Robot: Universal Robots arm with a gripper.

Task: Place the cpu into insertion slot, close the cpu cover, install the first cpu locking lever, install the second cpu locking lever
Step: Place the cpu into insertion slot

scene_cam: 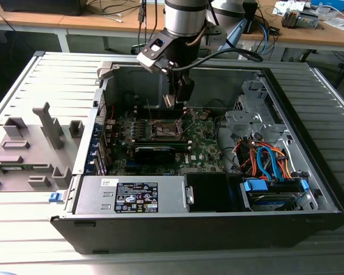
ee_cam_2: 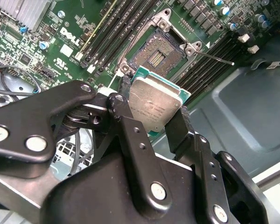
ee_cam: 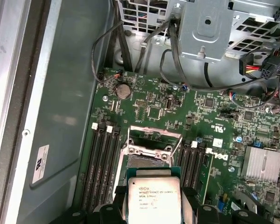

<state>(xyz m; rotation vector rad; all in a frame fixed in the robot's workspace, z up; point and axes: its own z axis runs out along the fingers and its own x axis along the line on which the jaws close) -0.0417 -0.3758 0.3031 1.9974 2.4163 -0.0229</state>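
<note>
Silvery-grey metal tops the cpu [ee_cam_2: 156, 103], pinched by 2 opposite edges between the black fingers [ee_cam_2: 181, 127] of the gripper [ee_cam_2: 153, 98]. It hangs just above the uncovered insertion slot [ee_cam_2: 157, 52] on the green motherboard [ee_cam_2: 60, 44]. It looks light, thin and stiff. Its underside is probably delicate, so the edges seem the sensible hold.

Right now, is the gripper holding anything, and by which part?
Yes: the gripper holds the cpu by two opposite side edges, one finger on each. The cpu is not yet in the open insertion slot.
</note>
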